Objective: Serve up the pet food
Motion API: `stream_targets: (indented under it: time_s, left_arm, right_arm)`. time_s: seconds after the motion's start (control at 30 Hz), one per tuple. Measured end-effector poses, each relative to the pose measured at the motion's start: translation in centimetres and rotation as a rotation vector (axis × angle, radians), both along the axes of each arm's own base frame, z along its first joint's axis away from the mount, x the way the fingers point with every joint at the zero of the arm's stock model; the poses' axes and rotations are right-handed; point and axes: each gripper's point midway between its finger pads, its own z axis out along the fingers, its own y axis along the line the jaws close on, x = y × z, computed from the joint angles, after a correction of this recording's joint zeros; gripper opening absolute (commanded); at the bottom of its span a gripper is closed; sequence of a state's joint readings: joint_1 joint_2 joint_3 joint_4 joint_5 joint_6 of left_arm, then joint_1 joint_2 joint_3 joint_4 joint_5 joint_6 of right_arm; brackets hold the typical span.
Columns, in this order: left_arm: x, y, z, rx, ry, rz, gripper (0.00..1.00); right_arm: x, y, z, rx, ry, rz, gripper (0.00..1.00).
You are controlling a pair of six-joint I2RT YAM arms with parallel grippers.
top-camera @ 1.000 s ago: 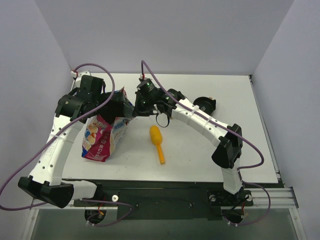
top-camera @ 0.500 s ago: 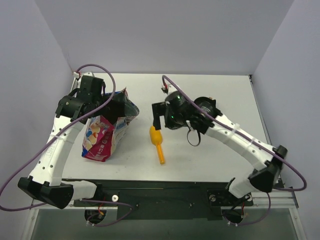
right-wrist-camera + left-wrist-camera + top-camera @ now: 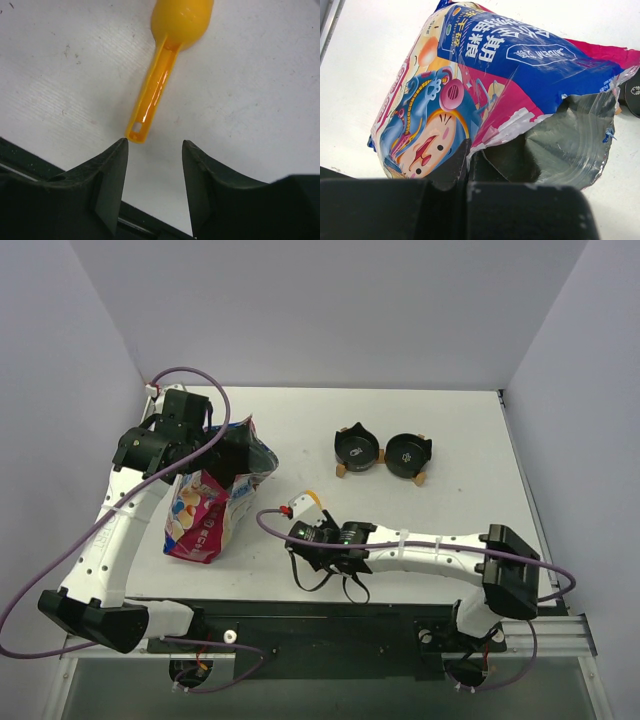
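My right gripper (image 3: 154, 145) sits low over the near edge of the white table (image 3: 450, 505), jaws apart and holding nothing. The handle end of the yellow-orange scoop (image 3: 161, 75) lies just ahead of the gap, close to one fingertip; I cannot tell whether they touch. The scoop lies flat, handle toward me and bowl pointing away.

Further out on my left, the pet food bag (image 3: 205, 510) lies on the table with its long axis running from near to far, leaning a little rightward at the far end. Its sealed bottom points toward the near edge and its colourful front faces up. The torn mouth is the far end, lifted off the surface and gaping toward the right, with silver lining showing inside. My left gripper (image 3: 468, 155) is clamped tight on the edge of that mouth. No kibble is visible from here.

Beyond, right of centre and well apart from the bag, two black bowls (image 3: 358, 449) stand side by side, just beside each other. The tabletop is lightly scuffed, and plain pale lilac walls (image 3: 320, 310) close it in on the left, right and far sides
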State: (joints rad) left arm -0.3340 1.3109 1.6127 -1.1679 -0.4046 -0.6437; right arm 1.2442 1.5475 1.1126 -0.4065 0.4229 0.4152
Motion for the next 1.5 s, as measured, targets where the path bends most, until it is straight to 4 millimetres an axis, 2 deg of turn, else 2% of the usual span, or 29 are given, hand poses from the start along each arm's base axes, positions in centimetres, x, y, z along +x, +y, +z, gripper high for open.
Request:
stream_targets:
  time_s: [0.17,0.23,0.4,0.53,0.77,1.03,1.07,1.17,1.5]
  left_arm:
    - [-0.1,0.0,0.1,-0.001,0.002,-0.001,0.00]
    - [-0.1,0.0,0.0,-0.001,0.003,-0.001,0.00]
    - [-0.1,0.0,0.0,-0.001,0.003,-0.001,0.00]
    - [-0.1,-0.1,0.0,-0.004,0.004,-0.002,0.00]
    - [-0.2,-0.1,0.0,-0.006,0.007,-0.005,0.00]
    - [-0.1,-0.1,0.0,-0.002,0.018,-0.006,0.00]
    - [-0.1,-0.1,0.0,-0.001,0.020,-0.006,0.00]
    - [-0.1,-0.1,0.0,0.002,0.030,-0.007,0.00]
    - [-0.1,-0.4,-0.2,0.000,0.049,-0.013,0.00]
  right_arm:
    - [1.1,0.9,-2.4,-0.026,-0.004,-0.028,0.33]
    - [1.6,0.9,-2.7,-0.018,-0.004,-0.046,0.32]
    - [2.8,1.6,-2.9,0.050,0.004,-0.097,0.21]
    - [3.3,2.0,-3.8,0.068,0.023,-0.115,0.22]
    - [2.9,2.7,-5.9,0.068,0.075,-0.114,0.25]
    - [3.9,0.8,-7.8,0.058,0.101,-0.184,0.21]
    - [4.0,0.8,-8.0,0.068,0.106,-0.190,0.13]
    - [4.9,1.1,-8.0,0.116,0.109,-0.208,0.00]
    - [7.2,1.0,-8.2,0.465,0.251,-0.288,0.00]
